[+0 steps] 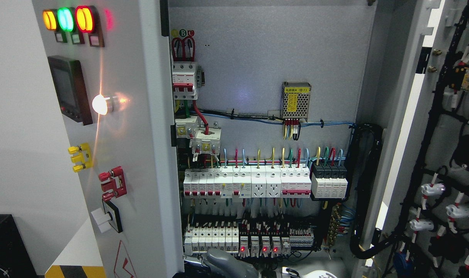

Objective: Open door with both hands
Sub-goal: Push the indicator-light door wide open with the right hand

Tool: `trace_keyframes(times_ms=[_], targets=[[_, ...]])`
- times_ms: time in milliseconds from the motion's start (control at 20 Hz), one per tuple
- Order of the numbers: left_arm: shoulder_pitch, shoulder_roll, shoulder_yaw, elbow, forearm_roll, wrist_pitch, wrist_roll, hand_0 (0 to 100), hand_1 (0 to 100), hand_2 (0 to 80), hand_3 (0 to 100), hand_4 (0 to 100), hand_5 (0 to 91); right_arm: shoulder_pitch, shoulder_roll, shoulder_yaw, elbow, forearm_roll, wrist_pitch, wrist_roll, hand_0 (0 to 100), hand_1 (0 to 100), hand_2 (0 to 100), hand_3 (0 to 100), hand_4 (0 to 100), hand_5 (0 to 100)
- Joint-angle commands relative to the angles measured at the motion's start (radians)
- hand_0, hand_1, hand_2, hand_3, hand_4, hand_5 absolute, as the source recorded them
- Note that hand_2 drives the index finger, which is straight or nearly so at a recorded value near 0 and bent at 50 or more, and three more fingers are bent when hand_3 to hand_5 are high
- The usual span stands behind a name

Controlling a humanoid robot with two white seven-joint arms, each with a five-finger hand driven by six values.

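At the left of the frame the grey metal left door (141, 135), carrying amber, green and red indicator lamps (66, 19) and a dark display screen (69, 89), is standing partly open, and at the far right the grey right door (402, 127) with black wiring harness (437, 162) on its inner face is standing open too. Between them the white circuit breaker row (246, 183) is lying fully exposed, but the opening is not looking finished yet. At the bottom centre a grey robot part (228, 264) is just showing; which arm it is, and its fingers' state, I cannot tell, though open room is remaining between the door edges.
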Motion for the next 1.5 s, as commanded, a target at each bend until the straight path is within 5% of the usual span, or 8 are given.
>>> trace_keyframes(times_ms=[0, 852, 1152, 1453], targets=[[0.000, -0.001, 0.000, 0.000, 0.000, 0.000, 0.000, 0, 0, 0.0, 0, 0, 0.0, 0.000, 0.062, 0.051, 0.007, 0.003, 0.000, -0.008, 0, 0, 0, 0, 0, 0], [0.000, 0.000, 0.000, 0.000, 0.000, 0.000, 0.000, 0, 0, 0.0, 0, 0, 0.0, -0.016, 0.116, 0.105, 0.019, 0.003, 0.000, -0.008, 0, 0, 0, 0, 0, 0], [0.000, 0.000, 0.000, 0.000, 0.000, 0.000, 0.000, 0, 0, 0.0, 0, 0, 0.0, -0.034, 0.180, 0.117, 0.077, 0.003, 0.000, -0.008, 0, 0, 0, 0, 0, 0], [0.000, 0.000, 0.000, 0.000, 0.000, 0.000, 0.000, 0, 0, 0.0, 0, 0, 0.0, -0.048, 0.188, 0.148, 0.082, 0.004, 0.000, -0.015, 0, 0, 0, 0, 0, 0]])
